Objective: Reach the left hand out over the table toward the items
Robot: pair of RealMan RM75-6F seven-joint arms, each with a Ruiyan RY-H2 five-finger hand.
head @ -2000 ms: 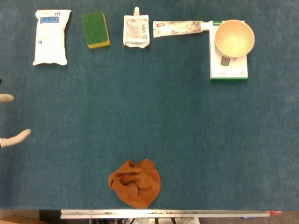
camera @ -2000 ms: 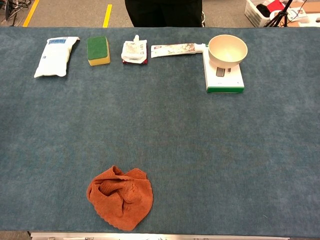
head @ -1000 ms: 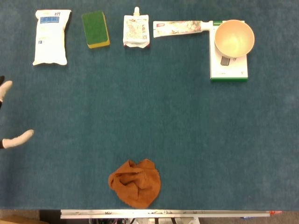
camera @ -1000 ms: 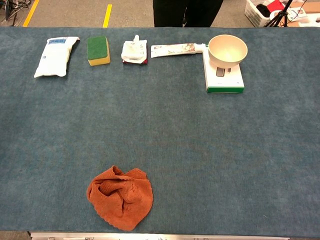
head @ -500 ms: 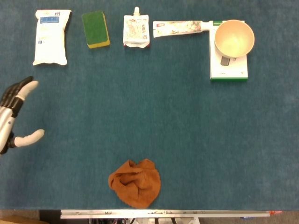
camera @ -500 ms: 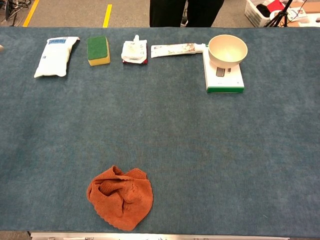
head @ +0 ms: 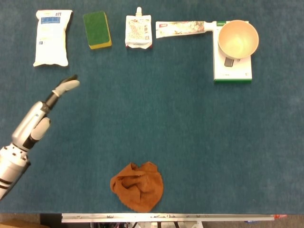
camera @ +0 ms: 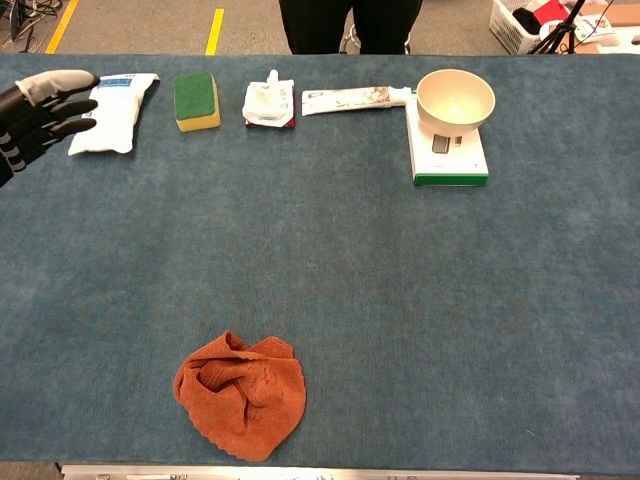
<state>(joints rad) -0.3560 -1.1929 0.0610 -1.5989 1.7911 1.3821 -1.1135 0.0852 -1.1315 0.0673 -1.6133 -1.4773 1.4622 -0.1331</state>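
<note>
The reach is under way but looks short of done: the left hand (head: pixel 40 118) is out over the blue table cover (head: pixel 156 118) near its left side, fingers extended and apart, holding nothing, pointing up and away toward the far row of items. In the head view its forward fingertip lies just below and to the right of the white pouch (head: pixel 52 37), apart from it; in the chest view the hand (camera: pixel 38 108) overlaps the pouch's left edge, so it seems to hover above the table close to that item, though how high I cannot tell. The forearm runs diagonally from the lower left corner. The items lie in a line along the far edge: the white pouch, a green-and-yellow sponge (head: pixel 97 30), a spouted sachet (head: pixel 138 31), a toothpaste tube (head: pixel 183 28), and a cream bowl (head: pixel 238 39) sitting on a white and green box. A crumpled orange cloth (head: pixel 137 186) rests near the front edge, well apart from the hand. The next move probably calls for extending farther forward, keeping clear of the pouch. The right hand shows in neither view.
</note>
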